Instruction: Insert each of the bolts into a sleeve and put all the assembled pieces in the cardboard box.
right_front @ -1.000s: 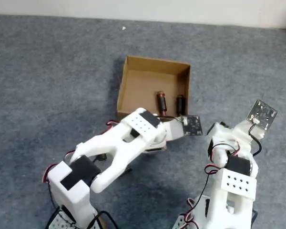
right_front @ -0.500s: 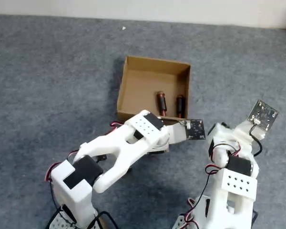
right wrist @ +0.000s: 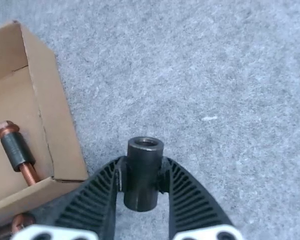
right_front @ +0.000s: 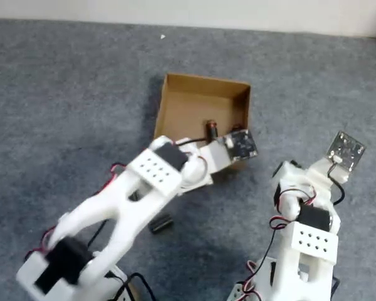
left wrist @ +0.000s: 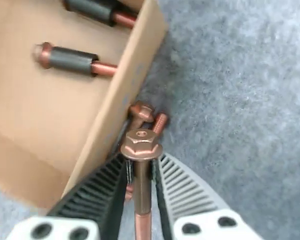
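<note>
In the left wrist view my left gripper (left wrist: 140, 162) is shut on a copper bolt (left wrist: 141, 146), head outward, just outside the cardboard box (left wrist: 132, 85). A second loose bolt (left wrist: 146, 114) lies on the carpet against that box wall. Two assembled pieces (left wrist: 70, 56) lie inside the box. My right gripper (right wrist: 144, 165) is shut on a black sleeve (right wrist: 144, 175), held upright over the carpet beside the box (right wrist: 45, 110). From above, the left arm (right_front: 153, 172) stretches to the box's (right_front: 175, 103) front wall, and the right arm (right_front: 307, 238) stands to its right.
A spare black sleeve (right_front: 161, 224) lies on the grey carpet beside the left arm. One assembled piece (right wrist: 15, 150) and a bolt head (right wrist: 20, 222) show at the box corner in the right wrist view. Open carpet surrounds the box.
The left arm has stretched forward, its wrist rising over the box's front wall and uncovering the spare sleeve on the carpet. The right arm has kept still.
</note>
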